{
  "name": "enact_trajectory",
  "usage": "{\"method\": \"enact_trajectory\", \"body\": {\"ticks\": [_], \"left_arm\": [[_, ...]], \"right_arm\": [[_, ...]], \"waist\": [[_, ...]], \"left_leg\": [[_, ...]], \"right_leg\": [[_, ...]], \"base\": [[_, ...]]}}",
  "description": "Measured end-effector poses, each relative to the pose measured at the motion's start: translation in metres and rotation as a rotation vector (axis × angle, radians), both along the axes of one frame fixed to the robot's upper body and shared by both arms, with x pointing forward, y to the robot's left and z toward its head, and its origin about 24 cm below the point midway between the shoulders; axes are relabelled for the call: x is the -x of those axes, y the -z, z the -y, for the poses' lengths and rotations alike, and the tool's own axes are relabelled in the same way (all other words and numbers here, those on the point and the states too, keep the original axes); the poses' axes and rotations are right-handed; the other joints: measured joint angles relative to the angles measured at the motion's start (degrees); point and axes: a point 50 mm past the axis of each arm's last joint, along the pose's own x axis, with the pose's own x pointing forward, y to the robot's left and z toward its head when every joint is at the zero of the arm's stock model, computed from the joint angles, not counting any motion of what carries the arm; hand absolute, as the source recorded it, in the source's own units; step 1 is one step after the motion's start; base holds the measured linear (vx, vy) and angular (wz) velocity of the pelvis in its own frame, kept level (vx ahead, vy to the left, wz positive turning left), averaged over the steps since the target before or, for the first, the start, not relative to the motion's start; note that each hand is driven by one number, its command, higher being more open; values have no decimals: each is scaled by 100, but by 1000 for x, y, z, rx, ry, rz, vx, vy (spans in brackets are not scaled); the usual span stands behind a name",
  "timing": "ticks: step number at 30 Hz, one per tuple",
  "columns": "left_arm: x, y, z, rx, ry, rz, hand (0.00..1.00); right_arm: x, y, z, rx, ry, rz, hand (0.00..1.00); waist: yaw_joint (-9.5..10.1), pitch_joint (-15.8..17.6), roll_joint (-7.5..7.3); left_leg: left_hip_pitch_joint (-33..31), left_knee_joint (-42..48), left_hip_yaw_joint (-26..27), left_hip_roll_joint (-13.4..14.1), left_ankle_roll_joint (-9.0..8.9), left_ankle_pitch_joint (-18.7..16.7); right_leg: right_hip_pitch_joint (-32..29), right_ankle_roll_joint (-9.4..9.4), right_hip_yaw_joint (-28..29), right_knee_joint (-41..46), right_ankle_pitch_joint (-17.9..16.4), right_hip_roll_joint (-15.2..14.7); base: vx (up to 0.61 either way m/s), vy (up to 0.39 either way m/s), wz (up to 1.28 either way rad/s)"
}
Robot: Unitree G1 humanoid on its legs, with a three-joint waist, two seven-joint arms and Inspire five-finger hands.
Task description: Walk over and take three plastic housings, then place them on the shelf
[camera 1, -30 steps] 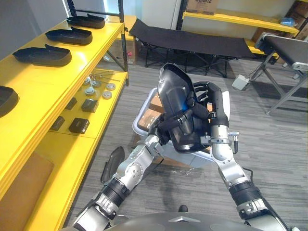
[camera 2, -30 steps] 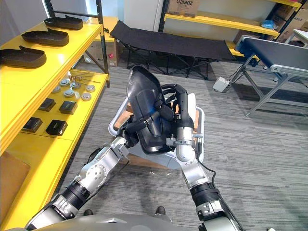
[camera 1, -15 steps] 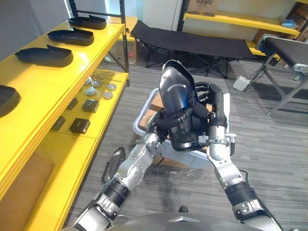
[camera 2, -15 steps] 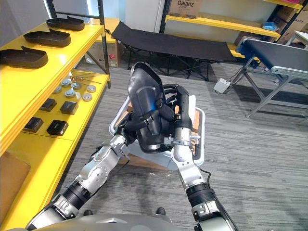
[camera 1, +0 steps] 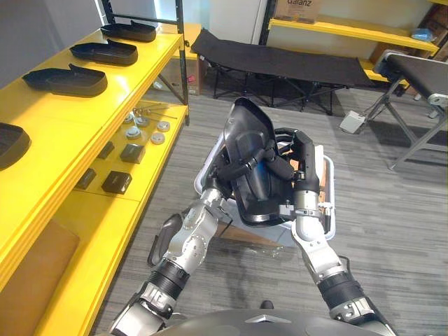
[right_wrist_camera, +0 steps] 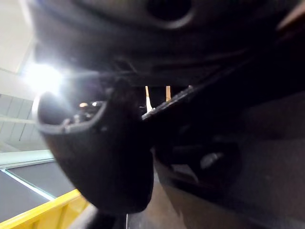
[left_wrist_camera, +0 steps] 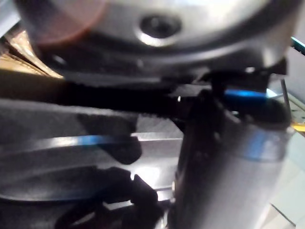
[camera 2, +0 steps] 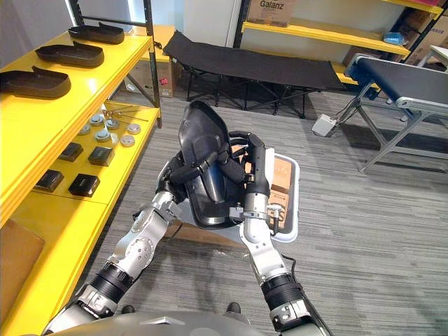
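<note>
Left hand (camera 1: pixel 234 171) curls across plastic housing (camera 1: pixel 246 126) front, right hand (camera 1: pixel 306 164) hooks opposite edge. Housing upright between them, white bin (camera 1: pixel 327 210) beneath. Risk: smooth shell pivots, slips during turn toward yellow shelf (camera 1: pixel 84 119) beyond left hand.

Black folding cot (camera 1: pixel 280 64), conveyor (camera 2: pixel 399 75)

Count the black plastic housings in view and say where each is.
5. Four housings line the yellow shelf; one housing is held by the left hand and right hand above the white bin. More may be hidden.
</note>
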Motion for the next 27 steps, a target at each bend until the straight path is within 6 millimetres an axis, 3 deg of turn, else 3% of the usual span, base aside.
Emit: {"method": "enact_trajectory", "body": {"ticks": [8,20,21,27], "left_arm": [[0,2,-1,-49,10,6,0],[3,3,0,-97,-3,18,0],[3,3,0,-97,-5,20,0],[0,0,-7,-95,-49,45,0]], "right_arm": [[5,-9,-7,-5,-39,59,0],[7,-5,-6,-12,-29,38,0],[7,-5,-6,-12,-30,38,100],[10,-10,-17,-10,-84,68,100]], "waist": [[-14,-1,2],[-6,-1,4],[-4,-1,4],[-8,-3,17]], "left_leg": [[13,1,21,0,7,-18],[15,1,27,-4,9,-23],[15,1,26,-4,9,-24],[18,1,26,-4,9,-24]], "right_leg": [[-5,1,7,-3,0,-1],[-5,2,6,-4,3,-4],[-5,2,5,-4,3,-4],[-4,2,4,-4,3,-4]], "base": [[0,0,0],[0,0,0],[0,0,0],[0,0,0]]}}
